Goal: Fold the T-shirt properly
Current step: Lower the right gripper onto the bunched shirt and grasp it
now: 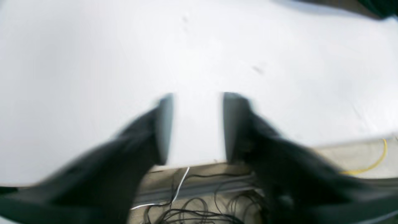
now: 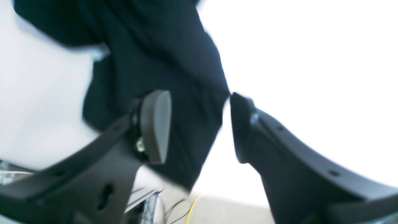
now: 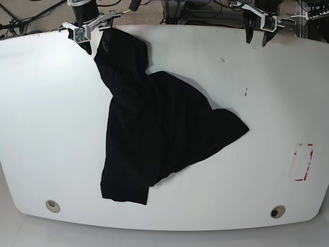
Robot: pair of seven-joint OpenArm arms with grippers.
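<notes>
The left wrist view is smeared by motion blur, so the left gripper [image 1: 196, 127] has soft edges but the dark cables [image 1: 199, 208] under the table edge can be told apart. In the right wrist view the T-shirt [image 2: 155, 56] is cut off at the top edge and its print is hidden. The red marking [image 3: 303, 162] at the table's right side is too small to read.

White table [image 3: 46, 128] w/ crumpled black T-shirt [image 3: 154, 128] lying on it, red marking [image 3: 302, 162] nr edge.

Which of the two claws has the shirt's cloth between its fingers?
Neither: the black T-shirt lies on the table below the right claw's parted fingers. The left claw frames only bare white table.
</notes>
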